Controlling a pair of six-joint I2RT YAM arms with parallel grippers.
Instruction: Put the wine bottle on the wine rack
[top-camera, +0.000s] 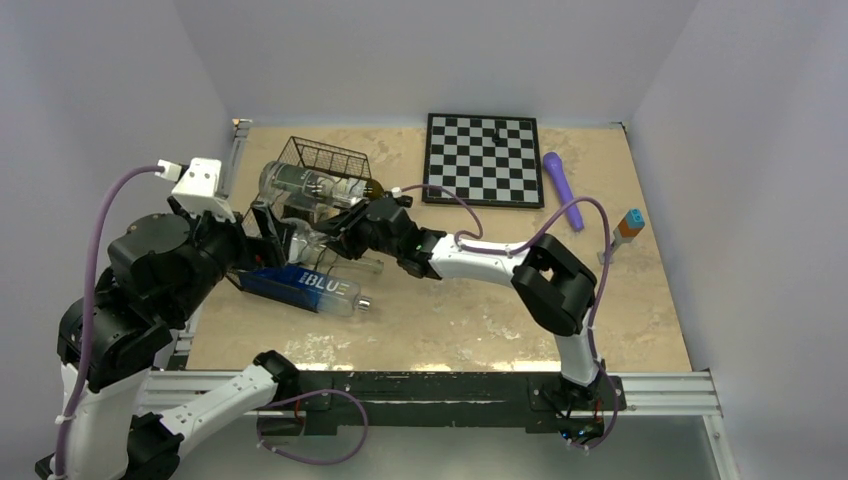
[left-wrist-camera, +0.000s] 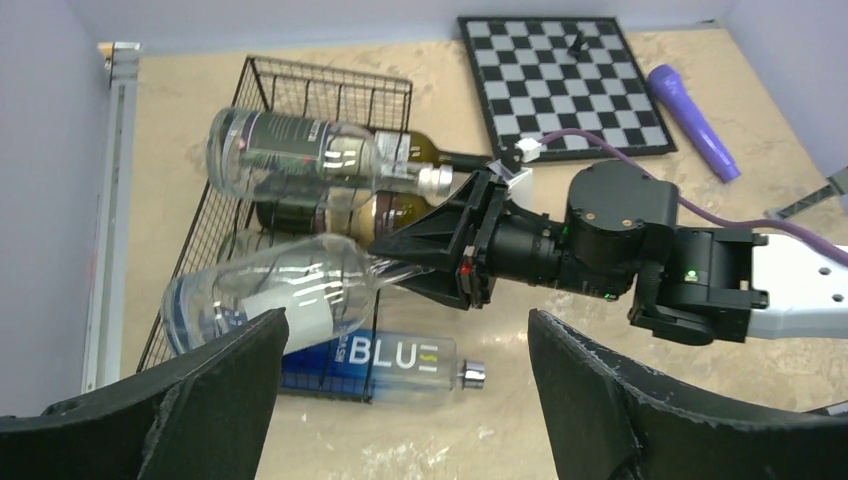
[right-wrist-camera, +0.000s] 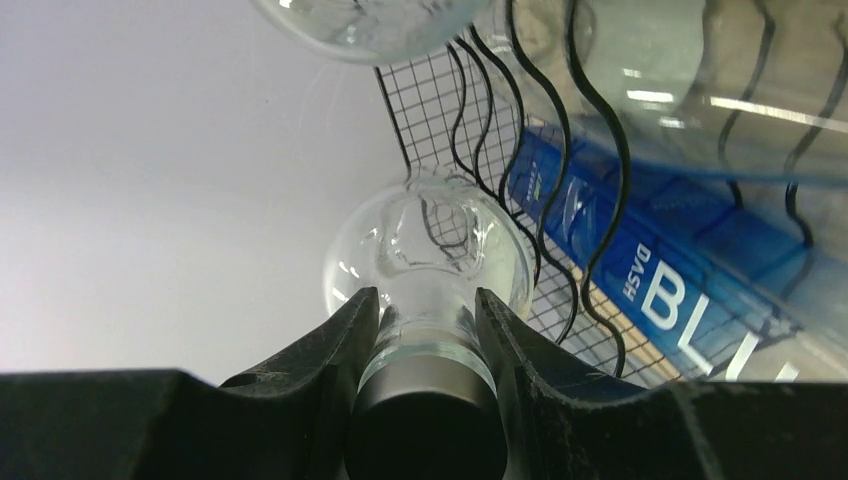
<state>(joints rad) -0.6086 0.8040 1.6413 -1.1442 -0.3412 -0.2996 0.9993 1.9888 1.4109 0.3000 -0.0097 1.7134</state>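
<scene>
**Held by the neck**

The clear glass wine bottle (left-wrist-camera: 270, 290) is pinched at its neck by the right gripper (right-wrist-camera: 425, 300) and tilted over the black wire wine rack (left-wrist-camera: 320, 95), likely so its body can be laid lengthwise. The left gripper (left-wrist-camera: 408, 330) is held spread, empty.

the wine rack (left-wrist-camera: 330, 90) is black wire, wavy lines with a mesh end. the wine bottle (left-wrist-camera: 280, 285) is clear glass with a pale label. another bottle (left-wrist-camera: 400, 355) is blue with white lettering. the chessboard (left-wrist-camera: 565, 85) is black-and-white checked, the rod (left-wrist-camera: 695, 120) purple, the bench (left-wrist-camera: 470, 440) mottled tan.
</scene>
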